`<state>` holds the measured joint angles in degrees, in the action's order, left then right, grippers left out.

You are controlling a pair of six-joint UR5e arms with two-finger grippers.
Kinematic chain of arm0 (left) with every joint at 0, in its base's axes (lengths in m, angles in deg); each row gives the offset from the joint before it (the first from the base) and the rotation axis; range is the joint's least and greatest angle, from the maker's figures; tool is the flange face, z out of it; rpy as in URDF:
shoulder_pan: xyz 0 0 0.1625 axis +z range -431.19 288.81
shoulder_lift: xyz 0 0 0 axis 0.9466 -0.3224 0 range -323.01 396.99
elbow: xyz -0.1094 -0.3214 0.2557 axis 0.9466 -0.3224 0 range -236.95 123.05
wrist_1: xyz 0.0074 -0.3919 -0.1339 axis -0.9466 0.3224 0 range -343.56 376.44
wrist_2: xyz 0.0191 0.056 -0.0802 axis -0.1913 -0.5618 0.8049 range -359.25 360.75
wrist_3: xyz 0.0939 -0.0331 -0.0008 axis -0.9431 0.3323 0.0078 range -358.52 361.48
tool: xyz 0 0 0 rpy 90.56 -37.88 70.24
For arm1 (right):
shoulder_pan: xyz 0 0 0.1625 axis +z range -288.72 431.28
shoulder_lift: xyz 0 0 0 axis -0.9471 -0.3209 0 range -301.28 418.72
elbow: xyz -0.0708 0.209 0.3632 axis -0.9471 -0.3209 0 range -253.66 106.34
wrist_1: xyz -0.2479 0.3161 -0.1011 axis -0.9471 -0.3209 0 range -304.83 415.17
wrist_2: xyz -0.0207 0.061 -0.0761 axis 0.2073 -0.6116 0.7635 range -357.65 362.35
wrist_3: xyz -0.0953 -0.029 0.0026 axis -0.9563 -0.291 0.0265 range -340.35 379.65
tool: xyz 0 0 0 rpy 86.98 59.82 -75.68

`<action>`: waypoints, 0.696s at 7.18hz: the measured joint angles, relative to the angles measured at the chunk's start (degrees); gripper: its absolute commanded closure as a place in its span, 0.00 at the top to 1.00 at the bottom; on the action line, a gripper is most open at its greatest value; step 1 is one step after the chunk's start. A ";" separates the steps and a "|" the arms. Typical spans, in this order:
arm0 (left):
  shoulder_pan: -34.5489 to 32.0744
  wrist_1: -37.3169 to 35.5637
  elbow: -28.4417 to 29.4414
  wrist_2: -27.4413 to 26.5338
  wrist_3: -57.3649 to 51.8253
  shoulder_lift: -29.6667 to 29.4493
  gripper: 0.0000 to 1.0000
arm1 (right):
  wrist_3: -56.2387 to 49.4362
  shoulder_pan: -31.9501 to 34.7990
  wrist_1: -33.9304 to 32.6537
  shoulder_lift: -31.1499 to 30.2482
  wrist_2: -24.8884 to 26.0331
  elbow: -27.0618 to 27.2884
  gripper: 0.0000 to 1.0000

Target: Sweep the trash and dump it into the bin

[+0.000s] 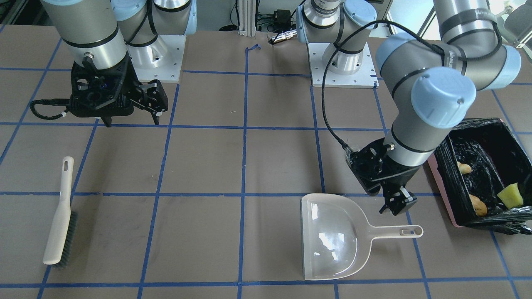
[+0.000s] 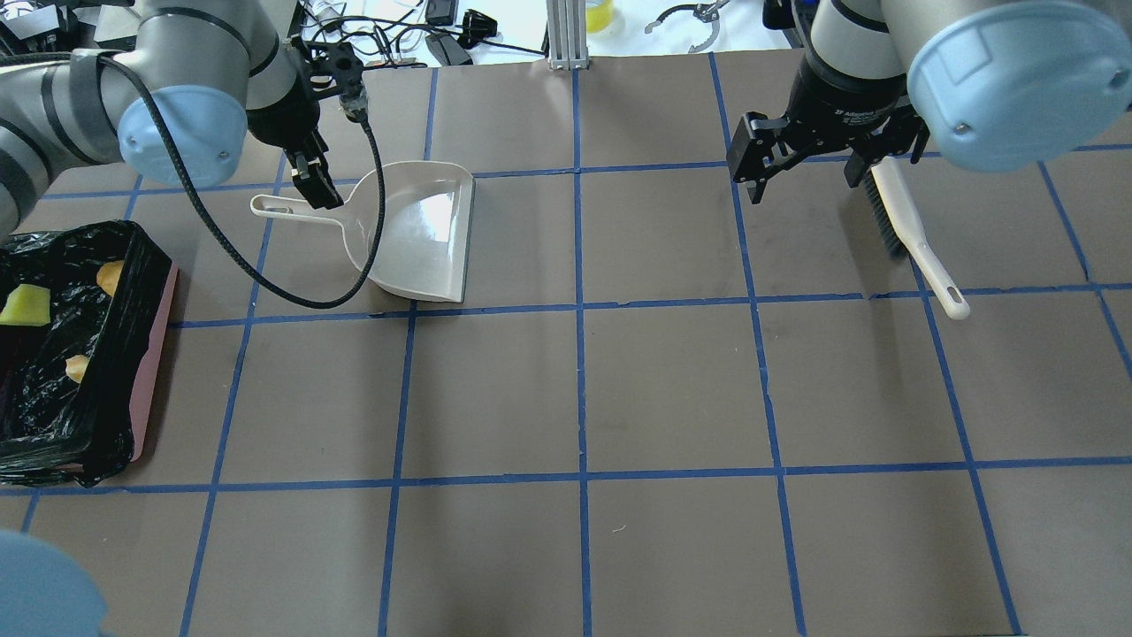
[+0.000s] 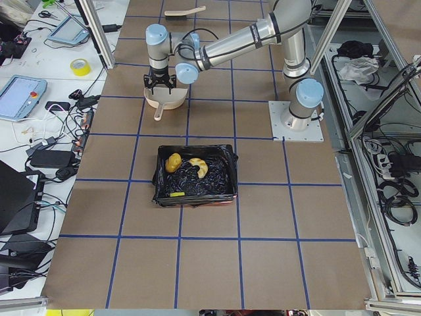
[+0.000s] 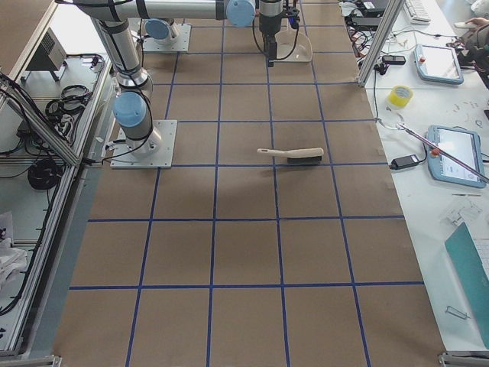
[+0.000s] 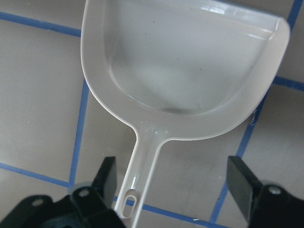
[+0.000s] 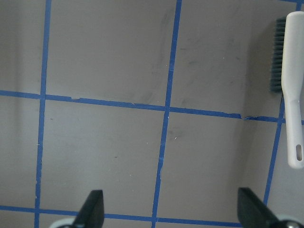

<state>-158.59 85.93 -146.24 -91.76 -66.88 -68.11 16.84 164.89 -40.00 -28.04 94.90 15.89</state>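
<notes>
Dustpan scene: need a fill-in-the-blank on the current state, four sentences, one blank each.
1. The yellow-green wedge lies ____ the bin.
2. The dustpan lies flat on the table, and its scoop is ____.
3. The left gripper hovers over the dustpan's handle with its jaws ____.
4. The right gripper holds ____; the brush lies on the table apart from it.

Missing words: inside; empty; open; nothing.
</notes>
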 measured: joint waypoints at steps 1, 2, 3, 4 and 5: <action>-1.14 4.66 -0.13 -0.21 9.07 4.00 1.00 | 0.00 0.00 0.04 0.00 0.00 0.03 1.00; -1.97 9.25 -0.30 -0.53 18.37 7.81 1.00 | 0.00 0.00 0.08 0.00 -0.02 0.09 1.00; -2.37 14.16 -0.44 -0.81 29.72 11.41 1.00 | 0.00 0.00 0.14 0.00 -0.08 0.14 1.00; -2.53 18.12 -0.47 -0.85 42.34 14.16 1.00 | 0.00 0.00 0.20 0.01 -0.14 0.16 1.00; -2.55 19.77 -0.36 -0.74 54.72 15.65 1.00 | 0.00 0.00 0.25 0.01 -0.16 0.18 1.00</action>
<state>-161.14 105.70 -146.60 -92.50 -12.17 -52.46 16.84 164.88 -39.74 -28.03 94.74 16.06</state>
